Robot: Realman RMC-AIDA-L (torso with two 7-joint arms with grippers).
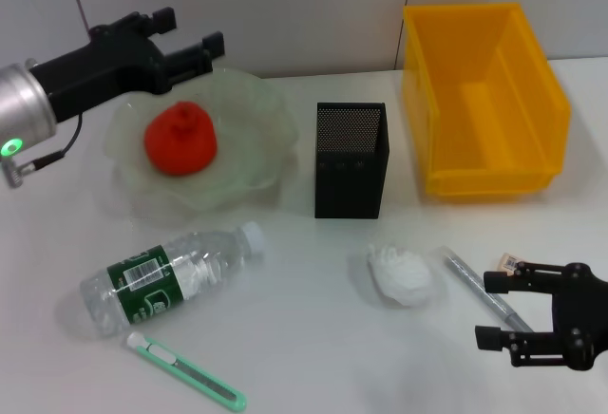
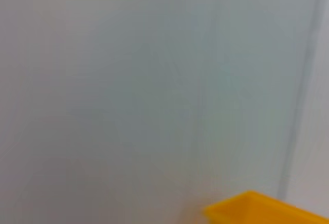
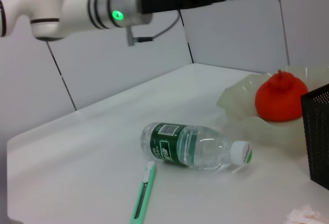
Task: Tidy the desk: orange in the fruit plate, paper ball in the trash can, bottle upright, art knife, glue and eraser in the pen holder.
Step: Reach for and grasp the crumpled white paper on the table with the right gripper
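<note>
On the white table (image 1: pixel 304 357), we are looking from left to right. At the far left, our left gripper (image 1: pixel 195 48) is hovering above the back rim of the plate (image 1: pixel 252 110), its fingers parted and holding nothing. The orange (image 1: pixel 180 139) is sitting inside that plate. In front of the plate, the bottle (image 1: pixel 171 276) is lying on its side, cap pointing toward the holder, and the green knife (image 1: pixel 187 371) is lying flat just in front of it. In the middle, the black mesh holder (image 1: pixel 351 159) is standing upright. The yellow bin (image 1: pixel 484 101) is sitting to its right. Nearer us, the paper ball (image 1: pixel 404 274) is resting beside a grey pen (image 1: pixel 486 291). At the far right, our right gripper (image 1: pixel 496 310) is waiting low over the table, fingers wide apart.
</note>
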